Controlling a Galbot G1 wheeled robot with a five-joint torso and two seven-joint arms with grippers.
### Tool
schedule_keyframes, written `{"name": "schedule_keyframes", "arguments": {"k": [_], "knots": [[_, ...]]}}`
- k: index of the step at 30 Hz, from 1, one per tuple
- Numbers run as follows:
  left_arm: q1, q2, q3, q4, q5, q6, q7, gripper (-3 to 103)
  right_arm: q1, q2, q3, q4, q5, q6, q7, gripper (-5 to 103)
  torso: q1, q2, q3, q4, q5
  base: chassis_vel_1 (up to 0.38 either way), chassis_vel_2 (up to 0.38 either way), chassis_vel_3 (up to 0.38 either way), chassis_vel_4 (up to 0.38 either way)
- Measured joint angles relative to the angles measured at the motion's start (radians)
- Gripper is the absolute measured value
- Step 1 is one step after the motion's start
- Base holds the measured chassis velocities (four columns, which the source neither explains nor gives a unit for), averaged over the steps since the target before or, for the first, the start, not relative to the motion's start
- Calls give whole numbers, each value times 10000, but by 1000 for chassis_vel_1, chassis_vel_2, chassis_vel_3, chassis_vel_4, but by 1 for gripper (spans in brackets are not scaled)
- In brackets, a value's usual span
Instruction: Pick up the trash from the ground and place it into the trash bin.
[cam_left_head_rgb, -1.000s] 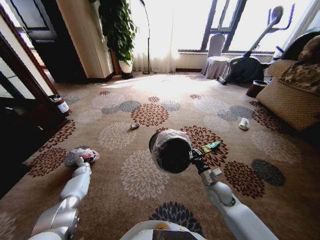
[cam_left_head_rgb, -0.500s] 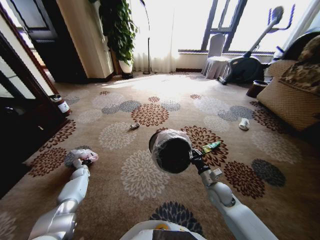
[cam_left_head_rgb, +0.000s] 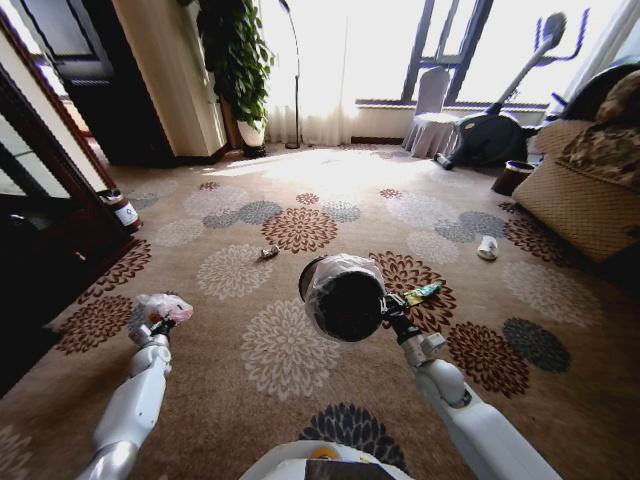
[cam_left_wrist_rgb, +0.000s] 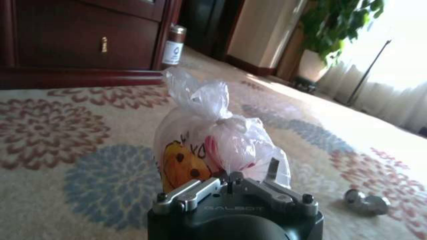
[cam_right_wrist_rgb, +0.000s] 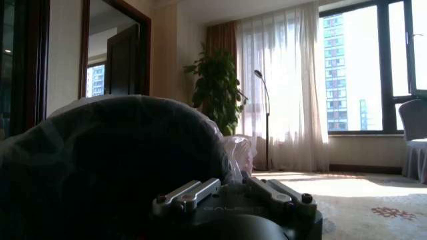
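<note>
With the left gripper closed on the white-pink bag at nine o'clock, the carry remains: swing it to the trash bin, clamped in the right gripper.

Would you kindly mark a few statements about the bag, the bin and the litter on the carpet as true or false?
1. The left gripper grips the knotted white-pink plastic bag. True.
2. The right gripper holds the round black trash bin with clear liner. True.
3. The green wrapper lies inside the bin. False: it lies on the carpet.
4. The brown bottle with white label lies beside the sofa. False: it stands by the dark wood cabinet.
</note>
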Motion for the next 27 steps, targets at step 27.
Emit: {"name": "schedule_keyframes", "arguments": {"k": [27], "knots": [[4579,2121,1070,-7731,-3052,-392,8610,0,3917,1317,-2120,-3562,117,-219,6,0,1,0,2,-9,-6,0,0,0,0]]}}
